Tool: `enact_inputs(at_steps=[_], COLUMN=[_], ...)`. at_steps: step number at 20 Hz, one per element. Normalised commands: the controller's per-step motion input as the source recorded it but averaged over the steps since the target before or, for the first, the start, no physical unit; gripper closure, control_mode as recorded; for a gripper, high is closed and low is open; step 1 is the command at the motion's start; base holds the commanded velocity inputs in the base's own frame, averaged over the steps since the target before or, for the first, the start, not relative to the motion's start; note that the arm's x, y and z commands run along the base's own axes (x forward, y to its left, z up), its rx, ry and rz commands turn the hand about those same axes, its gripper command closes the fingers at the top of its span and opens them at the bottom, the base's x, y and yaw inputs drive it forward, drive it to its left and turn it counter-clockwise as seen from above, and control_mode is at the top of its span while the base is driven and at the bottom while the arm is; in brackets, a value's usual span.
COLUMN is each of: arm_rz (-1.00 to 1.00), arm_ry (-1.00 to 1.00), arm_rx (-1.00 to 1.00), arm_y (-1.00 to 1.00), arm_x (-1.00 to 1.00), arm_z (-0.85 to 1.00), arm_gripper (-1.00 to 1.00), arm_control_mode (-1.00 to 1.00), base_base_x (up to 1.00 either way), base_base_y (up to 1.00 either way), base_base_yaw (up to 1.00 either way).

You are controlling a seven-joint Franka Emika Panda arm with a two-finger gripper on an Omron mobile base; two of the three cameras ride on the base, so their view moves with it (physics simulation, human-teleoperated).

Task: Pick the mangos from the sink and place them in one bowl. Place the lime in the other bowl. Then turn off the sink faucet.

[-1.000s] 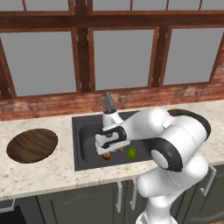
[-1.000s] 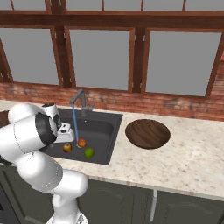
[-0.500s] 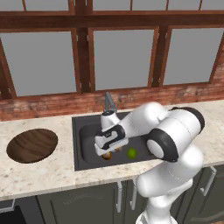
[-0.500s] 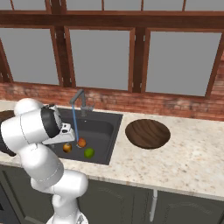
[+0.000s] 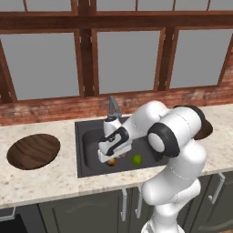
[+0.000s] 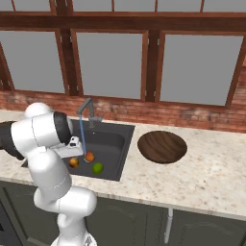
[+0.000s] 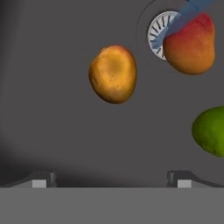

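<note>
Down in the dark sink (image 5: 87,136) my gripper (image 5: 109,157) hangs open and holds nothing. In the hand view the orange-yellow mango (image 7: 113,73) lies just ahead of my gripper (image 7: 111,179), between the lines of its two fingertips (image 7: 41,179). The orange-red mango (image 7: 190,43) sits on the drain under the blue water stream (image 7: 183,15). The lime (image 7: 211,130) lies at the right. The right base view shows both mangos (image 6: 73,162) (image 6: 90,156), the lime (image 6: 98,167) and the faucet (image 6: 85,108), which is running. One wooden bowl (image 5: 33,150) sits left of the sink, the other bowl (image 6: 162,146) right of it.
A brick backsplash and windows rise behind the counter (image 6: 206,173). The faucet post (image 5: 112,105) stands just behind my hand. My arm's elbow (image 5: 177,136) covers part of the right-hand bowl in the left base view. The sink walls (image 6: 126,149) close in around the fruit.
The arm's elbow and shoulder have swung while the hand stayed low over the sink. The jaws are as wide as before, and the fruit has not moved.
</note>
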Motion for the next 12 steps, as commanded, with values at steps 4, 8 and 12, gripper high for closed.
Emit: enact_inputs(at_steps=[4, 8, 12], arm_rz=[0.02, 0.02, 0.01], arm_ry=[0.01, 0.02, 0.03], arm_rx=[0.00, 0.00, 0.00], arm_y=[0.01, 0.04, 0.09], arm_x=[0.16, 0.19, 0.22], arm_z=[-0.12, -0.15, -0.19], arm_gripper=[-1.00, -1.00, -1.00], arm_control_mode=[-1.00, -1.00, -1.00], base_base_x=[0.00, 0.00, 0.00], base_base_y=[0.00, 0.00, 0.00], base_base_yaw=[0.00, 0.00, 0.00])
